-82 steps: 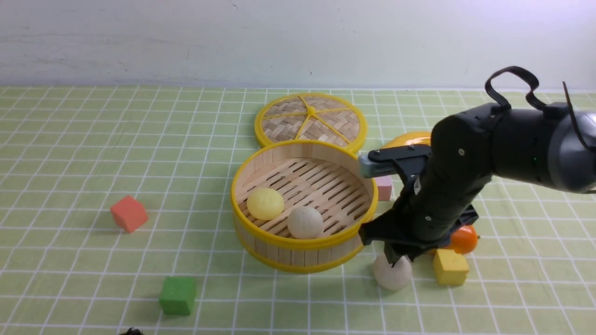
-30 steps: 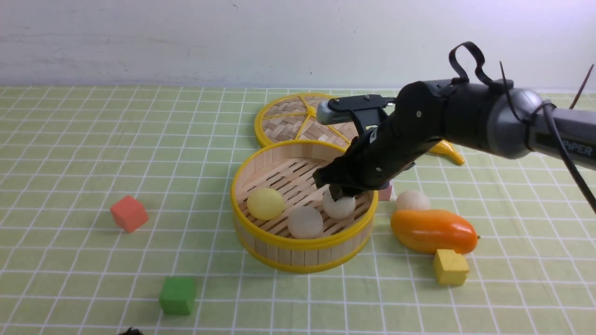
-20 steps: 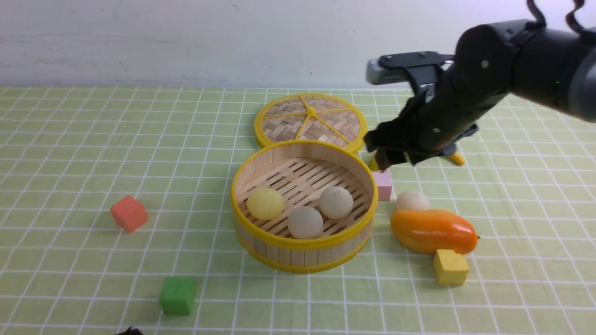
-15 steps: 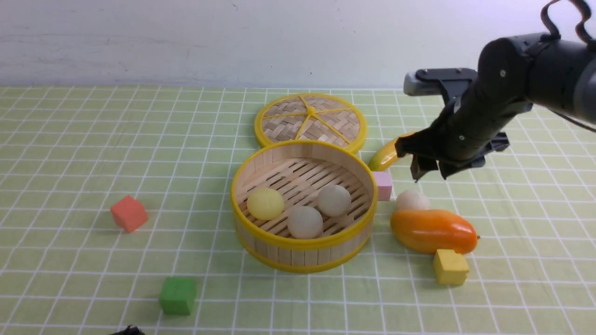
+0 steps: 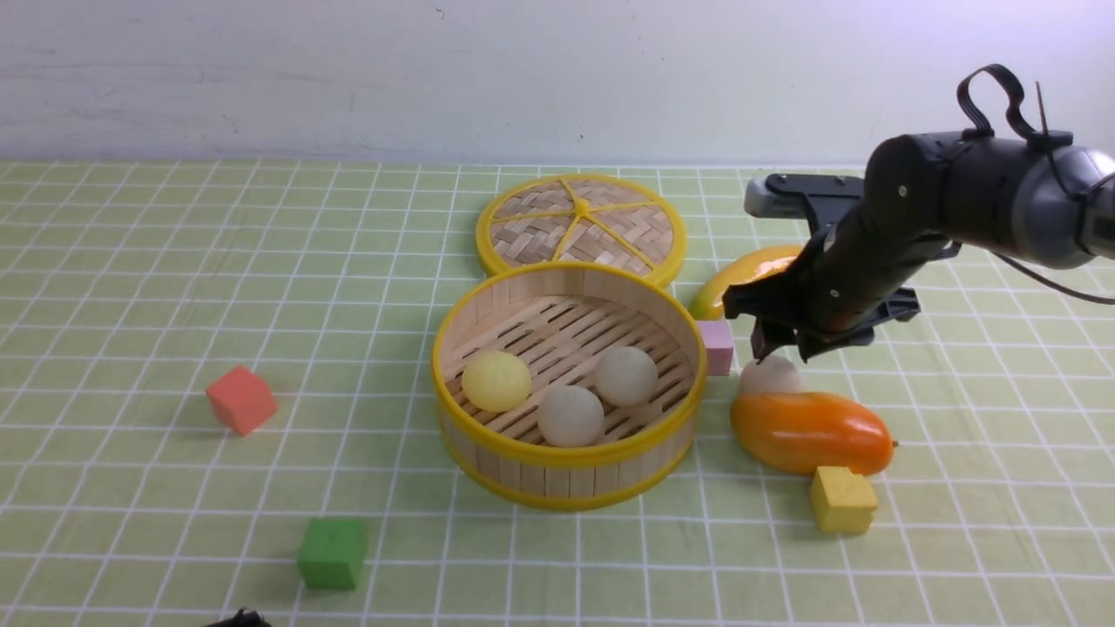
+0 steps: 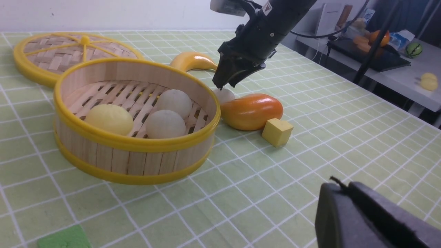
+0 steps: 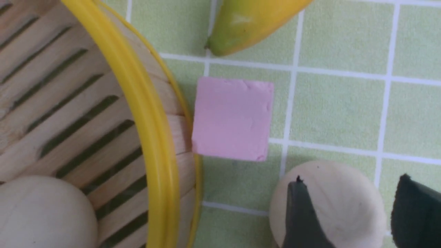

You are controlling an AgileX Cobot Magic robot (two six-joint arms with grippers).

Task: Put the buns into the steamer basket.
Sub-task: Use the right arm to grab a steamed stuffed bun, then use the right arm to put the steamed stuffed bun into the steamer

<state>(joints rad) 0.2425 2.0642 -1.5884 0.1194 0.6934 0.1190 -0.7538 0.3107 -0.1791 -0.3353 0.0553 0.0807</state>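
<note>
Buns: three sit in the steamer basket [image 5: 568, 455]: yellow bun [image 5: 496, 380], cream bun [image 5: 571, 416], second cream bun [image 5: 625, 376]. Fourth bun [image 5: 771, 376] lies out on the cloth at the basket's 3 o'clock. It touches the mango [image 5: 810, 431] at its own 6, with the pink cube [image 5: 719, 347] near at its 10.

Right gripper [image 5: 782, 353] is partly open just above it, fingers straddling, nothing gripped. Left gripper [image 6: 341, 193] looks closed and empty.

Bun is probably light and firm-ish and rolls easily; its pleats should give some bite. Pinch across the widest middle, 9 to 3, since the mango blocks 6.

No readable brand, label or writing.
</note>
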